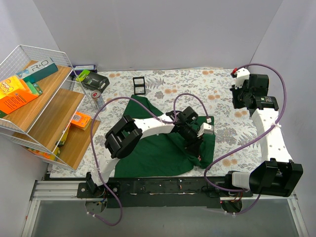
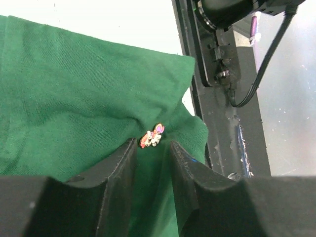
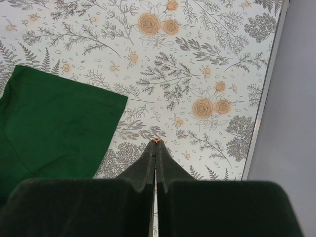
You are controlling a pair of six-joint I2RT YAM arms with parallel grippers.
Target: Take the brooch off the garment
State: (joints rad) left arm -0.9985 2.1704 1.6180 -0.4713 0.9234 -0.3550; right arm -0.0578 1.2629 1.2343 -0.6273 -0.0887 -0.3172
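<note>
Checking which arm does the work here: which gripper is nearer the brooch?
Left. The left gripper is open and almost on the brooch on the green shirt; the right gripper, shut, hangs over the flowered tablecloth, off the shirt.

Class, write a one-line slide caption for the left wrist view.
Left gripper, jaws open, poised either side of a small colourful brooch on the green garment near its edge.

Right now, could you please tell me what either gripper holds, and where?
Nothing: the left gripper is open at the brooch on the green T-shirt; the right gripper is shut, empty.
</note>
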